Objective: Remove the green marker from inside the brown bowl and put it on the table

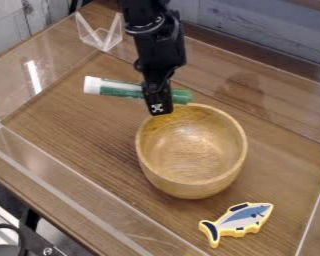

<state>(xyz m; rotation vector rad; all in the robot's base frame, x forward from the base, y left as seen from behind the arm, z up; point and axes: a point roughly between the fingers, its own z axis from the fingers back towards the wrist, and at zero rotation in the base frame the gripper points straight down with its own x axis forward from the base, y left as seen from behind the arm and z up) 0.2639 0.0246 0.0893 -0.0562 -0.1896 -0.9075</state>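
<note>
The black robot gripper (156,98) is closed around the dark green, white-ended cylindrical marker (120,90), which sticks out on both sides of its fingers, above the dark brown wood-grain table (72,135), beside the round light-brown wooden bowl's far rim (190,160).

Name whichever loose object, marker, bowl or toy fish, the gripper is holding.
The green marker with a white end: it alone sits between the black gripper's closed fingers.

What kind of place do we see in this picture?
Probably a robot test table: a robot gripper holds a green marker near a wooden bowl, and a toy fish lies on the wood-grain tabletop.
</note>
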